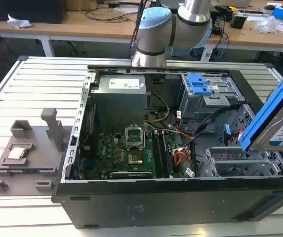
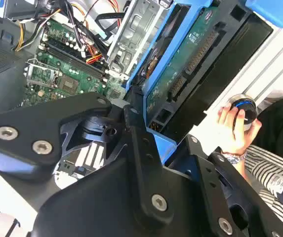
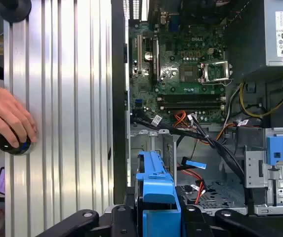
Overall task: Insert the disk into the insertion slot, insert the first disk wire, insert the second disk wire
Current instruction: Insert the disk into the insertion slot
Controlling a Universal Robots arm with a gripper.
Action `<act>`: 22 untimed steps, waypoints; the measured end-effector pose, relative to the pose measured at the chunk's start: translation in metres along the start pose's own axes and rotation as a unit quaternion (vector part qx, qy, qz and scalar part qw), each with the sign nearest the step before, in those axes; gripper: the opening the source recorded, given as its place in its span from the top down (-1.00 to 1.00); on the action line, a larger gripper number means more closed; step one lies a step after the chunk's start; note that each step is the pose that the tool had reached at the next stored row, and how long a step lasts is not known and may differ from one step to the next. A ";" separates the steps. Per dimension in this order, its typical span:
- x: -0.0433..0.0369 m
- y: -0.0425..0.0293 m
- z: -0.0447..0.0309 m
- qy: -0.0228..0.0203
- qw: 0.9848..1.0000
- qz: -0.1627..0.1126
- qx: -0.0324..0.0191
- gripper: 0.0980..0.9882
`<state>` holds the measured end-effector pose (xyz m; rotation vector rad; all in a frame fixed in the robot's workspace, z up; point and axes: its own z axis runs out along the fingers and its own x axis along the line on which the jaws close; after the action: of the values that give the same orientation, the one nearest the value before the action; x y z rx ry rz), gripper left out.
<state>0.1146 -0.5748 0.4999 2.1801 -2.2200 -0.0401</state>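
Far left in the exterior view: grey fixture [image 1: 25, 158] on the slatted surface [image 1: 32, 89], well apart from the work. No concern there.

Middle: open computer case [image 1: 131, 207] with the motherboard [image 1: 126, 153] bare on its floor. Just toward the exterior view's right of it, loose wires [image 1: 181, 157], orange and black, trail toward the drive bays. Likely trouble: they lie near the mouth of the insertion slot [image 1: 230, 165] and could get pushed in or pinched under the carrier.

Behind the slot stands the taller cage with the blue latch [image 1: 200, 84]. Wrong bay, and close enough to bump.

Far right: the disk [image 1: 279, 123] hangs in the air over the slot, upright, about level, not yet inside. The first wrist view shows the tool [image 3: 158, 219] pinching the blue carrier edge-on, black fingers [image 3: 196, 217] on either side.

Risks as I judge them:
- The slot is barely wider than the disk, so going in off to one side would catch its edge on the sheet-metal rim and jam.
- The grip is on a plastic frame, so a snag could twist the disk in the tool or pull it loose onto the board.

A person's hand [image 3: 8, 118] rests on a round black knob [image 2: 242, 108] beside the case, clear of the arm.
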 end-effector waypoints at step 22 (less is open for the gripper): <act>-0.0187 0.0135 0.0178 0.000 1.000 0.000 0.000 0.39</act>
<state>0.1007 -0.5558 0.4826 2.1797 -2.2198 -0.0394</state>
